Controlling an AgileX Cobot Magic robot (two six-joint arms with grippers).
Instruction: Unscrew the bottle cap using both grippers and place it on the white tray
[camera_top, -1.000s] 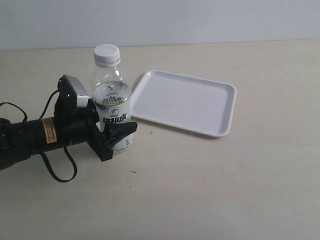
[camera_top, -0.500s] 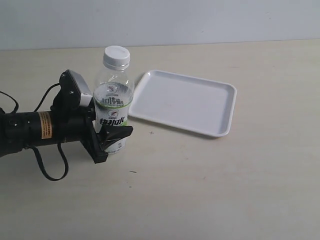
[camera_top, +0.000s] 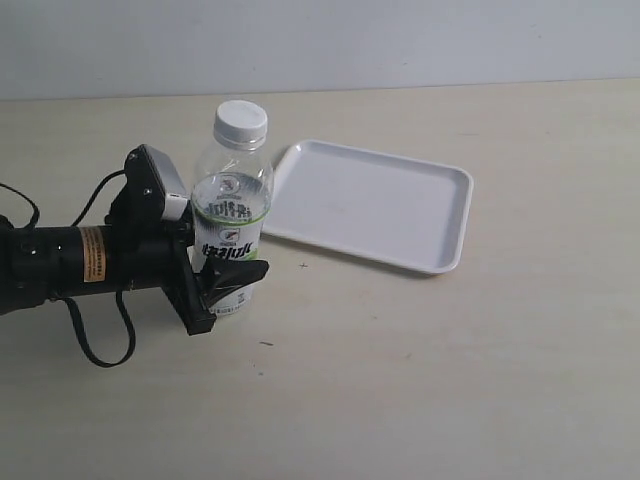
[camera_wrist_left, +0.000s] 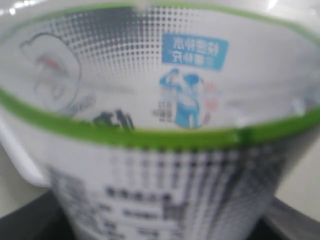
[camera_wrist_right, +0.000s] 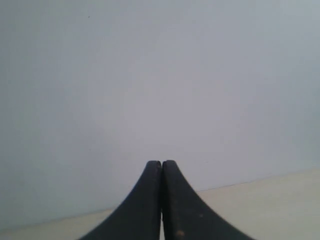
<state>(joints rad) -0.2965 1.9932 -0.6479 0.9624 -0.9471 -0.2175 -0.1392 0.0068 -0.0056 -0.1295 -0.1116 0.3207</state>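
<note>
Now | one bottle (camera_top: 232, 215), one cap (camera_top: 241, 119), one tray (camera_top: 380, 200) | left jaws grip bottle | right jaws closed, empty

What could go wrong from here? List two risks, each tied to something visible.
The left gripper clamps the bottle low, far below the bottle cap; twisting there might spin or tip the leaning bottle. The right gripper is shut; unless it opens, it could knock the cap, not grasp it.

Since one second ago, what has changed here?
The left gripper, still shut on the small clear plastic bottle, shifted it rightward in the exterior view, from leaning left to nearly upright. The round white screw cap stays on; the flat white tray has not moved.
</note>
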